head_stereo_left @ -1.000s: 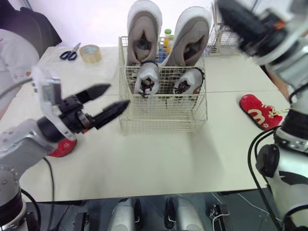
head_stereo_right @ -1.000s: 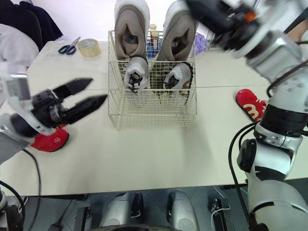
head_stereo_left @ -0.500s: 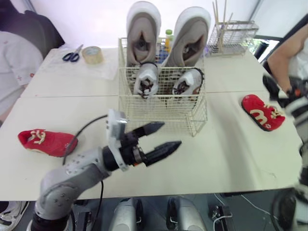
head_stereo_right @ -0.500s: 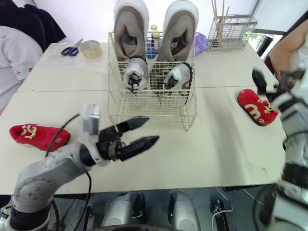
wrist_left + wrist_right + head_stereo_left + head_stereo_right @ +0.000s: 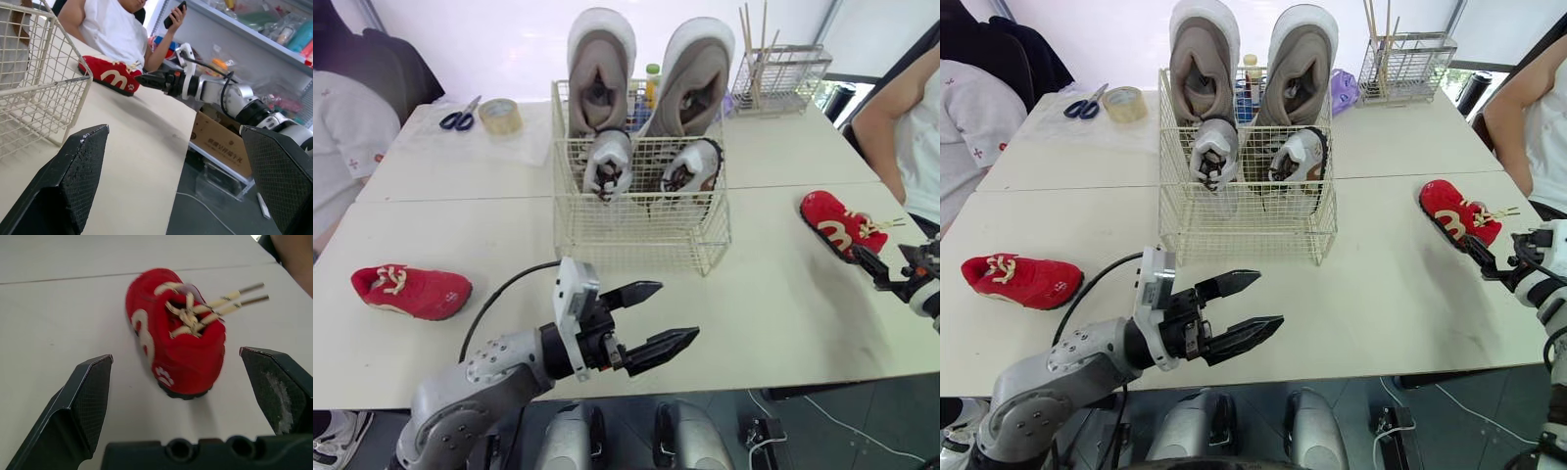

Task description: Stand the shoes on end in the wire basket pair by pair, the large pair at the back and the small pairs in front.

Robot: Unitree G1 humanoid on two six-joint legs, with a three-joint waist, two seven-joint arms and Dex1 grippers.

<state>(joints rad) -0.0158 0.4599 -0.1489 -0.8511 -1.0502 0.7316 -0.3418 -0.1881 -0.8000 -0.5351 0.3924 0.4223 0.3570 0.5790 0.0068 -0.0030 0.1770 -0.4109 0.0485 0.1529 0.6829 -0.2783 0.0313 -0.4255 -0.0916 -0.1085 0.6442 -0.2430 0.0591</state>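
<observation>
A: Grippers?
B: L gripper [image 5: 678, 311] wide apart, empty, over table [image 5: 783, 313] front. R gripper [image 5: 174, 355] wide too, aimed at red shoe [image 5: 837, 223] near it.
A: Rest?
B: 2nd red shoe [image 5: 409, 290] far left. Behind, wire basket [image 5: 641, 230]: big pair [image 5: 602, 59] at back, small grey pair [image 5: 607, 162] in front.

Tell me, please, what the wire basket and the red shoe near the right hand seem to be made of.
Basket: apparently thin metal wire, cream-coated, an open square grid. Red shoe: seemingly soft matte fabric, with cream woven laces; the dark sole is possibly rubber.
</observation>
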